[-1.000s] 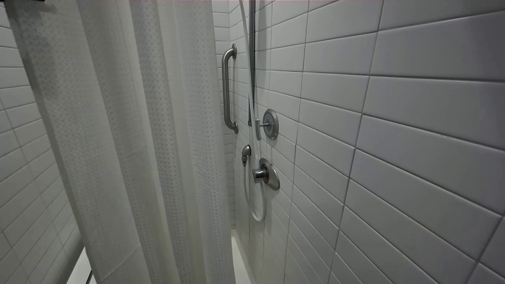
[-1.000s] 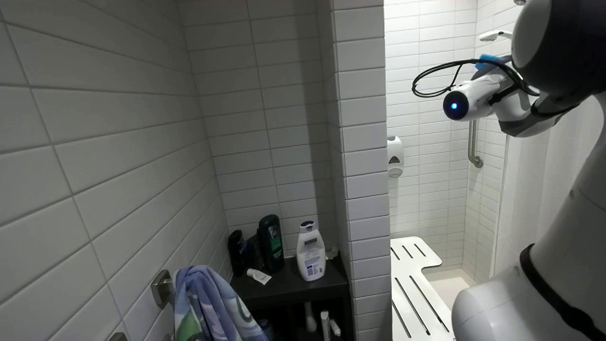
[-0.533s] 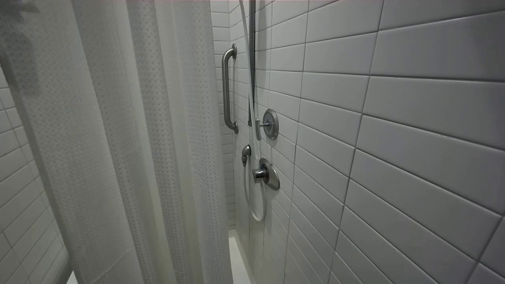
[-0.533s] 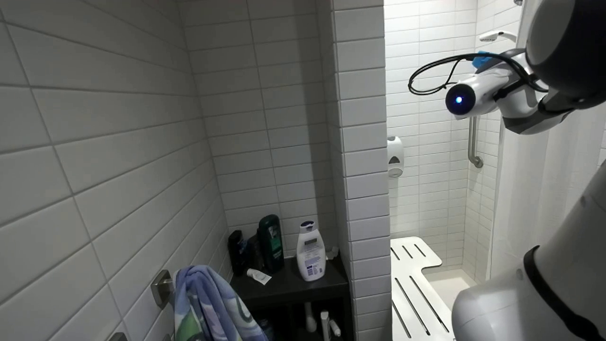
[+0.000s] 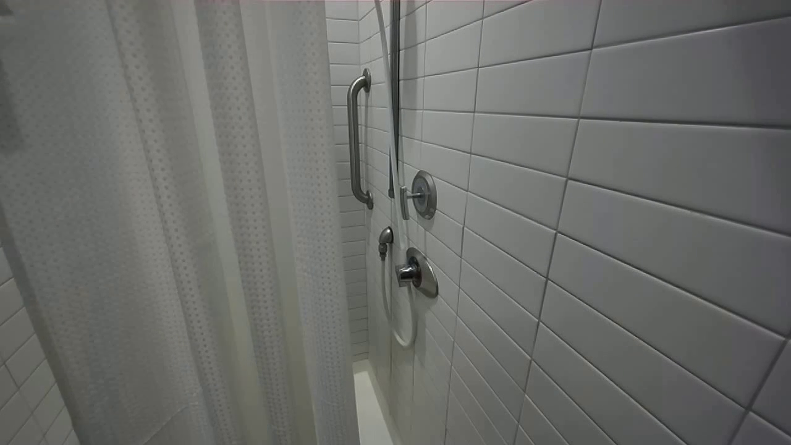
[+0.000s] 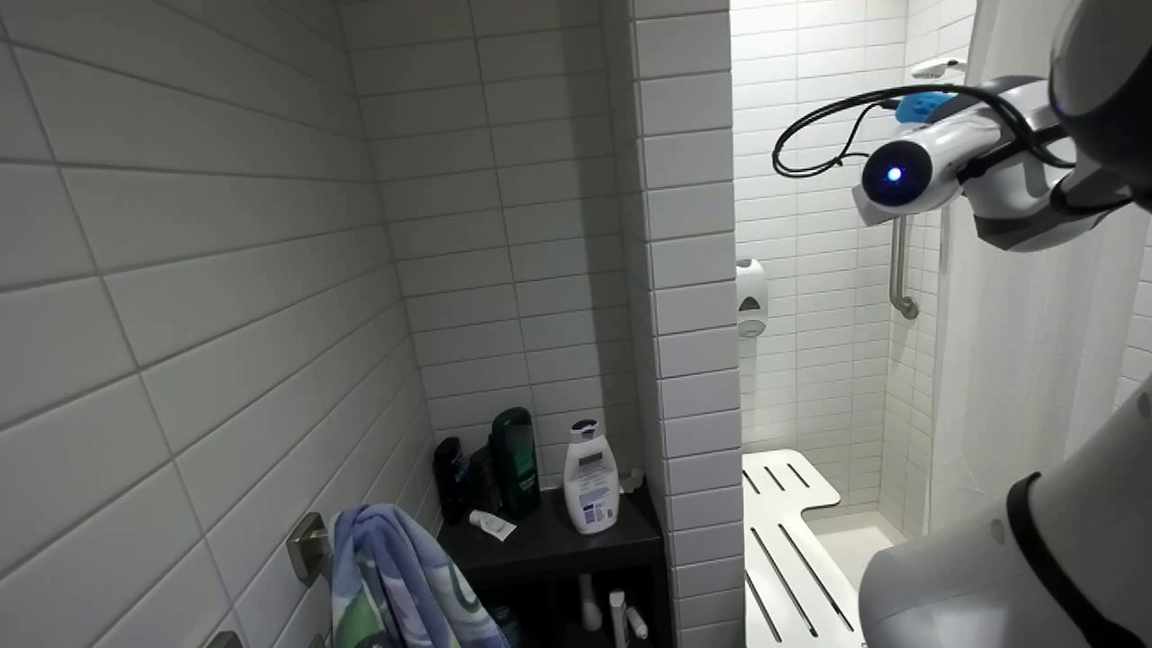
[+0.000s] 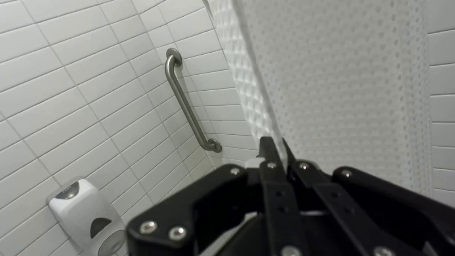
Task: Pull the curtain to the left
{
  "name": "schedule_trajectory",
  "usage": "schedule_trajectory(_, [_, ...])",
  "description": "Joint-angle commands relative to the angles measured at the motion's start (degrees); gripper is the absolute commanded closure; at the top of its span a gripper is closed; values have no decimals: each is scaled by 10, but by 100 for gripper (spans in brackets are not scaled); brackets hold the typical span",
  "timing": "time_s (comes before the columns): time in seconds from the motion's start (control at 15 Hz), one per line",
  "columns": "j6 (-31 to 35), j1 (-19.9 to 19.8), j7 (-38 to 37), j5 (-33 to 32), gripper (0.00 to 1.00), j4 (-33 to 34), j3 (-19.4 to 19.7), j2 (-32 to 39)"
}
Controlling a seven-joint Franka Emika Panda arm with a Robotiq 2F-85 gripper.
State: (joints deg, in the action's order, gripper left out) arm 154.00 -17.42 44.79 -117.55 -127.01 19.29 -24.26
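Nearest us in the wrist view, the black two-finger metal gripper (image 7: 277, 143) pinches the edge of the tall white waffle-textured fabric curtain (image 7: 341, 89), which both exterior views show hanging in long vertical folds. Left of the curtain there, we see a rounded white plastic dispenser (image 7: 83, 209), then, farther off, a bent steel grab bar (image 7: 187, 107) on the white tiled wall (image 7: 206, 67). In an exterior view, right of the curtain, we find a round steel shower valve (image 5: 425, 194).
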Motion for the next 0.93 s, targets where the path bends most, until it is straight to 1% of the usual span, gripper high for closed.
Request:
schedule_trajectory(0.0, [44,-8,33,12,100,-31,-4,-31])
schedule_trajectory(0.4, [87,-10,82,47,100,-66,-15,-69])
schedule_trajectory(0.87, [125,-5,166,126,100,-110,-25,-118])
